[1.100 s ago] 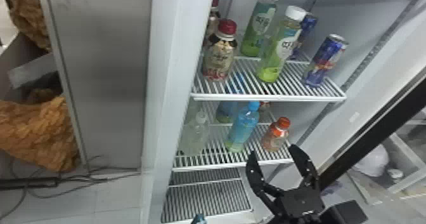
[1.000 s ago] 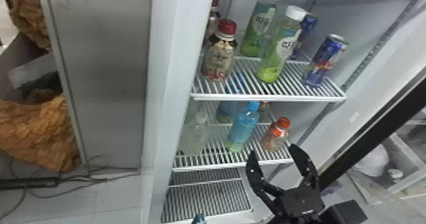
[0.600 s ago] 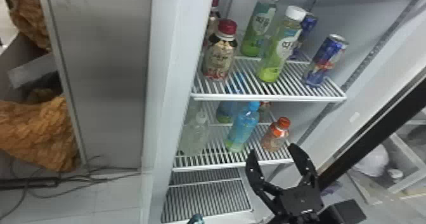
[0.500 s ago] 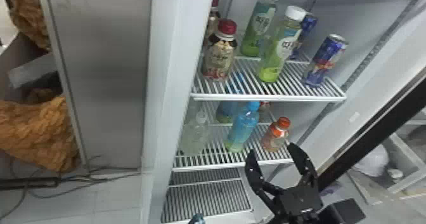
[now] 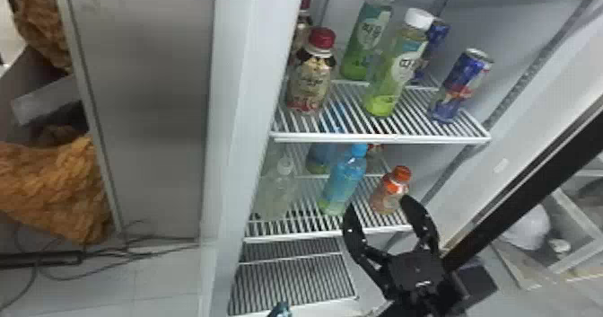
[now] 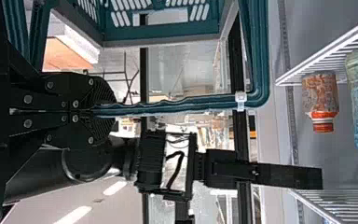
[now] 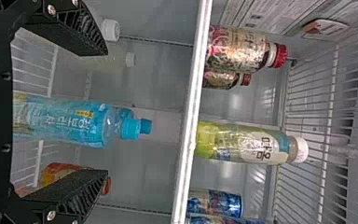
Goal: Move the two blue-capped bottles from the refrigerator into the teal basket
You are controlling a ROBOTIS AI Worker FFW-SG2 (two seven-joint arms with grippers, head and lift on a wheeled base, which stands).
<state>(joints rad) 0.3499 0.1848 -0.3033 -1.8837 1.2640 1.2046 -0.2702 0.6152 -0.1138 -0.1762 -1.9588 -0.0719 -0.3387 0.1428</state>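
Your right gripper (image 5: 378,202) stands at the front of the fridge, its two fingers spread wide with nothing gripped between them. In the right wrist view you look between those fingers toward the front blue-capped bottle (image 5: 344,177), which stands upright on the middle shelf (image 5: 332,234), with the rear blue-capped bottle (image 5: 319,156) just behind it. Both are still to go in the basket (image 6: 158,31). Your left gripper (image 6: 113,110) has its fingers pressed together on a thin teal strip of that basket, which hangs beside the fridge opening, its slotted wall in sight. On the middle shelf you also have the orange-capped bottle (image 5: 389,192) on the robot's right of the front blue-capped one, and a clear white-capped bottle (image 5: 274,195) on its left. On the upper shelf (image 5: 381,138), from the robot's left, you have two red-capped bottles (image 5: 309,80), two green bottles (image 5: 390,78) with white caps, and two blue cans (image 5: 460,85), each pair set one behind the other. Under the middle shelf lies a dark rack (image 5: 291,278).
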